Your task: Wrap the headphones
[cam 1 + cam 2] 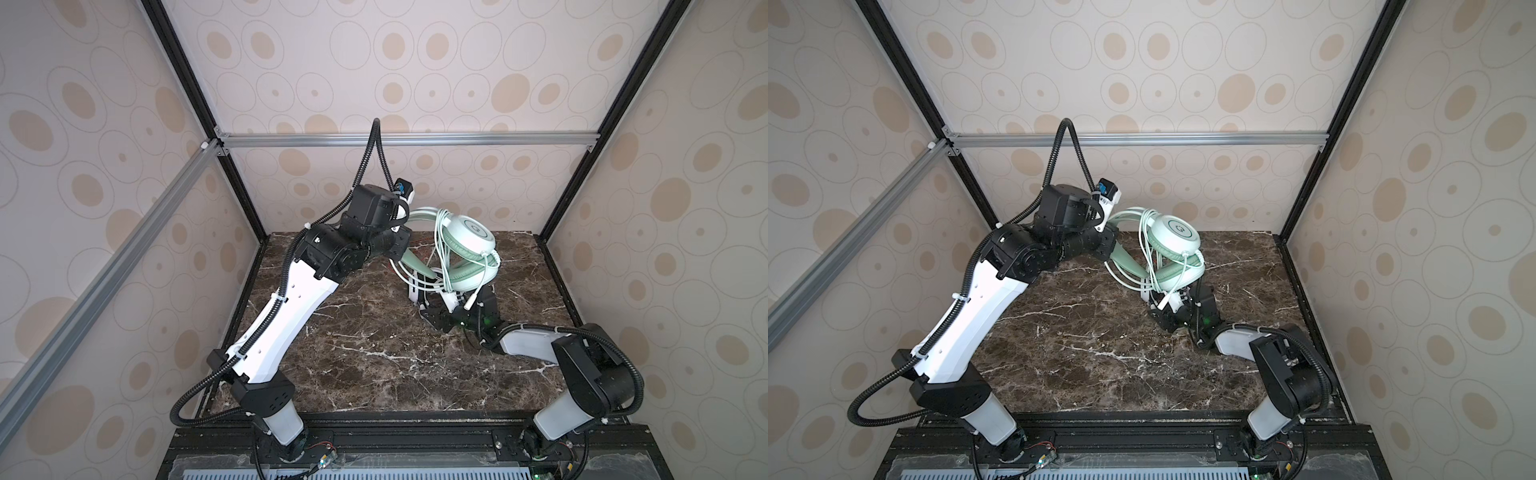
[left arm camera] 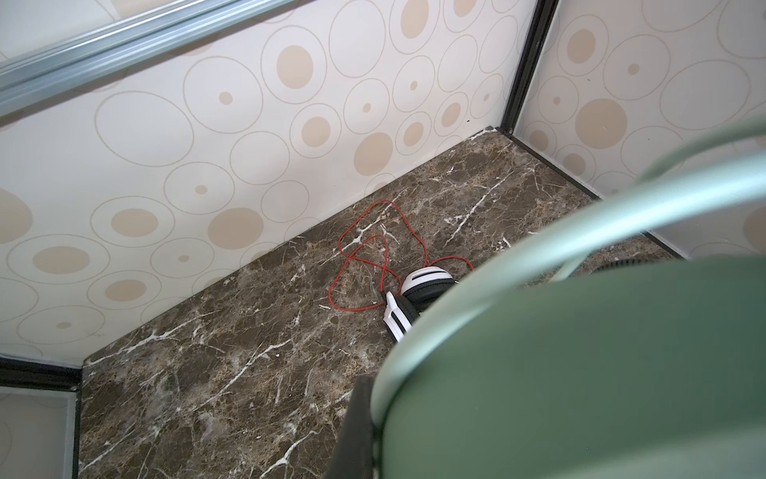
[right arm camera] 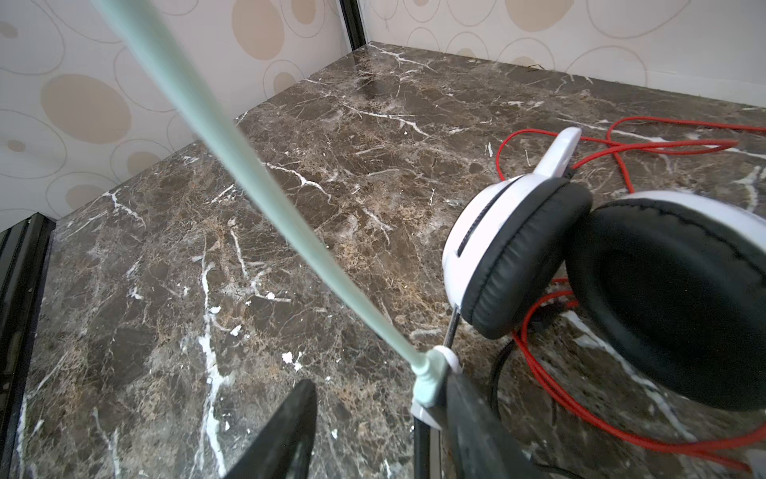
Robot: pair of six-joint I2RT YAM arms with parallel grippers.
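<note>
Step in hand: the last free run of the pale green cable [image 3: 248, 174] is judged to be going onto the mint-green headset [image 1: 467, 245]. Several turns already lie across its headband and cups.
Mint-green headset: held clear of the surface [image 1: 374, 332], toward 1 o'clock in both top views.
Left hand [image 1: 397, 249]: pressed together on the headband, at 9 o'clock of the cups.
Right hand [image 3: 379, 385]: low, at 6 o'clock of the headset. The fingers stand apart and the plug [image 3: 429, 381] rests against one finger, not pinched.
White-and-black headset [image 3: 539, 249]: lies on the surface beneath, its red cable [image 3: 621, 141] loose.
Doing it well: the plug is best pinched squarely before any pull. Tension is best held light, so that laid turns are not dragged off. The end is best tucked under a turn.
Risk: the red cable may be snagged.
</note>
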